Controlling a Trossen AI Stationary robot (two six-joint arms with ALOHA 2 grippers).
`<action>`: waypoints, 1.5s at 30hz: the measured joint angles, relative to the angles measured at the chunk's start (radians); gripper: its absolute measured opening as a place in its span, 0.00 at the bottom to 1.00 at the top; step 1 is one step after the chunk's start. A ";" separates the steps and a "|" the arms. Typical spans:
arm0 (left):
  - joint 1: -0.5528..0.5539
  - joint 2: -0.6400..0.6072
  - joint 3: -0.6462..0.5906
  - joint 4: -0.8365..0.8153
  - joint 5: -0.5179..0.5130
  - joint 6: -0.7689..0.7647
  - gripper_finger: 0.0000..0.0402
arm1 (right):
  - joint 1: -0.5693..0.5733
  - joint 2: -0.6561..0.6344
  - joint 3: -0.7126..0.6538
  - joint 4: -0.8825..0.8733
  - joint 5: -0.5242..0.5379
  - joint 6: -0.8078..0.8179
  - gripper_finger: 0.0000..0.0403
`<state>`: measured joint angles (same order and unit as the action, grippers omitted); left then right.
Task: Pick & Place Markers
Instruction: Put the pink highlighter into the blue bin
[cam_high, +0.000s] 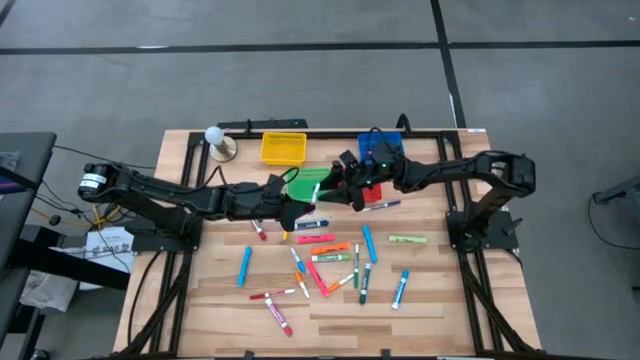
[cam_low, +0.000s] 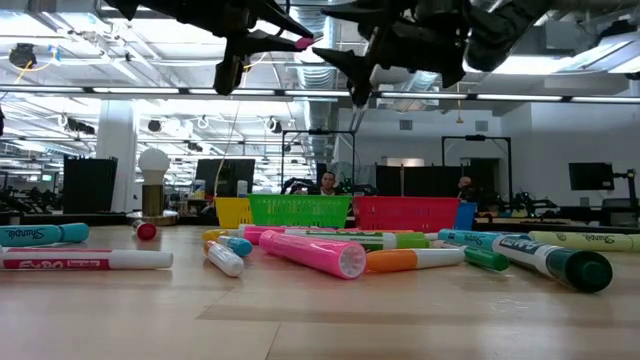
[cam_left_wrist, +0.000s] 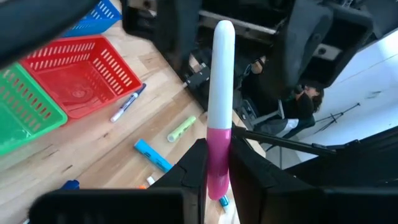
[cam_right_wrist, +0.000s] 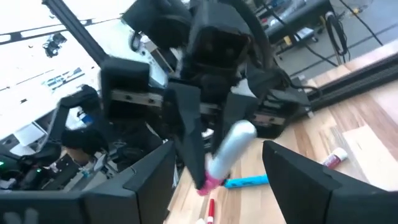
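Pale wood slat table (cam_high: 420, 300) inside a black frame, grey floor around it in the high view. Low view looks past the table into an open workshop: white ceiling ducts, monitors, two people seated far back.

Four mesh baskets along the upper edge of the table in the high view: yellow basket (cam_high: 283, 148), green basket (cam_high: 305, 184), red basket (cam_left_wrist: 81, 78), blue basket (cam_left_wrist: 99, 15). White bulb lamp (cam_high: 217, 140) at upper left of the table.

Left gripper (cam_left_wrist: 211, 171) hangs mid-air near centre frame, high view, fingers clamped tight on the pink end of a pink-and-white marker (cam_left_wrist: 219, 106); white barrel points away toward the other arm. Right gripper (cam_right_wrist: 217, 165) faces it just beyond, fingers spread wide either side of the white end, not pinching it.

Loose markers (cam_high: 330, 262) scattered over the lower centre of the table: pink, orange, blue, green, yellow-green, red.

Legible in the low view: "Sharpie" on a blue marker (cam_low: 45, 234) at far left and on a yellow-green marker (cam_low: 590, 240) at far right; "EXPO" on a white marker (cam_low: 85, 261) at lower left
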<state>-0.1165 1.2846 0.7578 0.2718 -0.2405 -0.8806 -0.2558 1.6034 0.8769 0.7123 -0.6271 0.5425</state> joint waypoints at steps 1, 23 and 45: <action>0.000 0.000 0.000 0.003 -0.001 0.000 0.12 | 0.000 0.012 0.005 -0.001 0.000 0.000 0.58; 0.000 0.000 0.000 -0.002 -0.003 0.000 0.12 | -0.001 0.065 0.070 0.000 0.026 0.000 0.26; 0.000 0.000 -0.002 -0.002 -0.008 0.031 0.17 | -0.001 0.063 0.069 0.010 0.048 0.024 0.06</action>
<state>-0.1161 1.2846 0.7563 0.2695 -0.2482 -0.8494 -0.2570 1.6665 0.9463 0.7227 -0.5796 0.5666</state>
